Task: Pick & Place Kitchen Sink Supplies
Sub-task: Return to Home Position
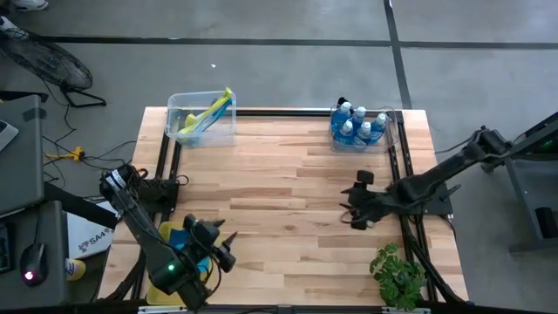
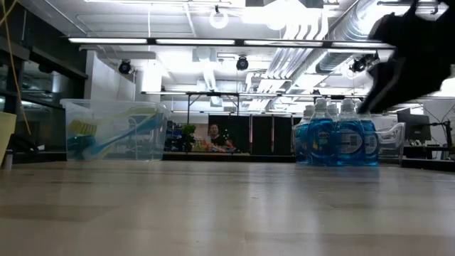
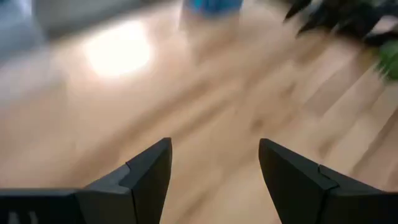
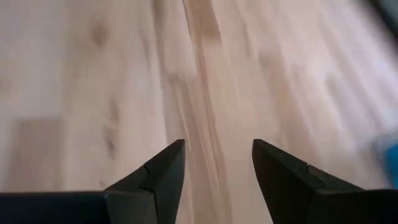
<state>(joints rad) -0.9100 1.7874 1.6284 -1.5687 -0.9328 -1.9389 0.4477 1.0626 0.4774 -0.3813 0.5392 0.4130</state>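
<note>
Hovering just beside the yellow tray [image 1: 164, 231], on its inner side, the left gripper [image 1: 230, 249] shows jaws spread wide, nothing between them. Blue sponges [image 1: 180, 237] lie in that tray, partly hidden under the arm, so their count is unclear. Far across from the tray, the right gripper [image 1: 350, 208] hangs released and empty too. Brushes [image 1: 209, 112] and soap bottles [image 1: 356, 125] sit in clear bins [image 1: 172, 113] well apart from the tray. The likely danger: a low swing home could catch the left arm's links on the tray's rim and tip sponges out, while the right arm might clip the potted plant [image 1: 397, 272].
</note>
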